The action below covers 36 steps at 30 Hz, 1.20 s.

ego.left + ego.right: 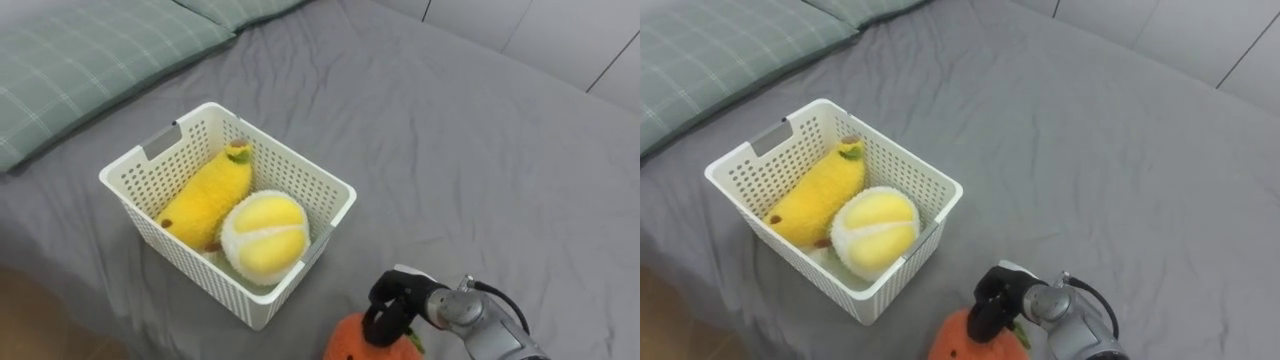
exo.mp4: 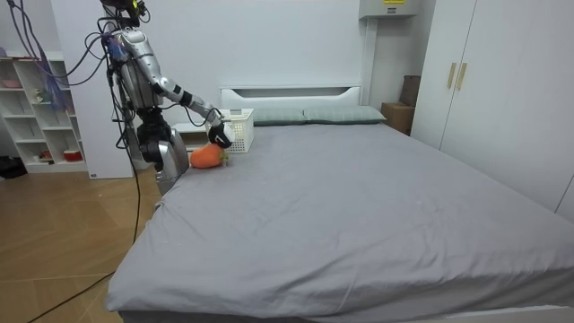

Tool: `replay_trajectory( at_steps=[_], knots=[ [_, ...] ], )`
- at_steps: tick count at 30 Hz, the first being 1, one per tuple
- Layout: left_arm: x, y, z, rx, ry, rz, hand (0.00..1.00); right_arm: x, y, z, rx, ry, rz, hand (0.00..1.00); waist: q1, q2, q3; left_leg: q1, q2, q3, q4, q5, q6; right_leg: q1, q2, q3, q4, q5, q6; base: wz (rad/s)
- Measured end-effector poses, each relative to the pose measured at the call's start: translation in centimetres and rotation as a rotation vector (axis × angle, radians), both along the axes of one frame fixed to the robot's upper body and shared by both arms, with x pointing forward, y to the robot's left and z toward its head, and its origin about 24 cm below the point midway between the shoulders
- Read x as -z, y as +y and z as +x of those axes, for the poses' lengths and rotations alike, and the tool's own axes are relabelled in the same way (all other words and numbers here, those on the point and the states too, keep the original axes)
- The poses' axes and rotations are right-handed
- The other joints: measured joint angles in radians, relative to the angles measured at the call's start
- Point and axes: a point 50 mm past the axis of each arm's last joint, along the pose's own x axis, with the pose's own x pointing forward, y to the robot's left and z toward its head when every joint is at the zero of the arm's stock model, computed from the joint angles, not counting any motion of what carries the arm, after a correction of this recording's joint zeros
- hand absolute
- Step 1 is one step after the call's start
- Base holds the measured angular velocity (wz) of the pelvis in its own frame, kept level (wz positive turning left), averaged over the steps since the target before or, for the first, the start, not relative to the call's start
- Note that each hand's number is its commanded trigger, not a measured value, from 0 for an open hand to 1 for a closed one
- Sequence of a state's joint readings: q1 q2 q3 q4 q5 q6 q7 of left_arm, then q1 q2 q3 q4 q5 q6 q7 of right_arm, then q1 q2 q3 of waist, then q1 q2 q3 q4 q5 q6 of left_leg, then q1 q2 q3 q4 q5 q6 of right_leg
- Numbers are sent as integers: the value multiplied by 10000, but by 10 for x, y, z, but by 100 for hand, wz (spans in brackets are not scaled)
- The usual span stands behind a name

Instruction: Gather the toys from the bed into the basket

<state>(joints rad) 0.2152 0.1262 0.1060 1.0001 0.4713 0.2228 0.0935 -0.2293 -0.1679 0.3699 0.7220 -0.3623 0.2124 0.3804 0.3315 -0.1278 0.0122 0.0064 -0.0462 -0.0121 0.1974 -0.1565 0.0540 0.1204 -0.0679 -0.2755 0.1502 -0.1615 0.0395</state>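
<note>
We see the robot standing at the side of the grey-sheeted bed (image 1: 460, 150), near its head end. The right hand (image 1: 392, 300) has its dark fingers curled down onto the green-topped end of the orange plush toy (image 1: 350, 342), grasping it. The toy rests on the sheet just beside the white perforated plastic basket (image 1: 195, 265). In the room view we read its long axis as lying across the bed edge, green end towards the middle of the bed. Inside the basket lie a yellow plush banana (image 1: 210, 190), set diagonally with its green tip pointing to the far side, and a round yellow-and-white plush fruit (image 1: 263, 235) touching it.
</note>
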Motion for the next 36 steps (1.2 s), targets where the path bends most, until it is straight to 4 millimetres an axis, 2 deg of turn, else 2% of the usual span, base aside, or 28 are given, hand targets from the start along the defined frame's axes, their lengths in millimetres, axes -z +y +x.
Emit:
replay_trajectory(
  at_steps=[4,9,12,16,20,25,30,36],
  knots=[
    [0,0,0,-9,0,14,0,-2,1,1,-56,-96,-28,100,13,-28,-20,-9,-5,-6,0,0,0,-5,-2,3,-1,0,0,0],
    [-1,2,3,-103,-132,44,0,-18,5,12,-357,-914,44,100,-133,-42,-30,-4,-1,10,6,3,1,-3,-2,35,-5,0,0,0],
    [-2,4,7,-161,-374,43,0,-39,6,25,-434,-1934,242,100,-315,-38,-29,24,-1,21,5,4,3,1,-4,67,0,0,0,0],
    [-4,8,16,-288,-627,149,0,-69,-10,43,366,-3346,617,100,-378,-4,-6,41,-5,34,6,8,8,16,-7,78,4,0,0,0],
    [-5,10,19,-323,-733,190,0,-99,-17,53,621,-4789,682,100,-593,-12,-11,43,-8,22,2,7,7,15,-10,40,3,0,0,1],
    [-8,13,26,-493,-1156,277,0,-122,-21,58,676,-5782,760,100,-775,-24,-19,89,7,87,-35,7,7,-11,-3,148,4,0,0,-4],
    [-8,15,20,-605,-1038,309,0,-136,-29,62,889,-6321,683,100,-817,-21,-24,227,27,290,-126,8,10,-35,-13,270,12,1,0,-13],
    [-8,17,13,-828,-921,460,0,-164,-36,68,914,-7462,446,100,-810,-8,-23,228,39,361,-185,11,14,-106,-15,287,18,2,0,-3]
  ],
)
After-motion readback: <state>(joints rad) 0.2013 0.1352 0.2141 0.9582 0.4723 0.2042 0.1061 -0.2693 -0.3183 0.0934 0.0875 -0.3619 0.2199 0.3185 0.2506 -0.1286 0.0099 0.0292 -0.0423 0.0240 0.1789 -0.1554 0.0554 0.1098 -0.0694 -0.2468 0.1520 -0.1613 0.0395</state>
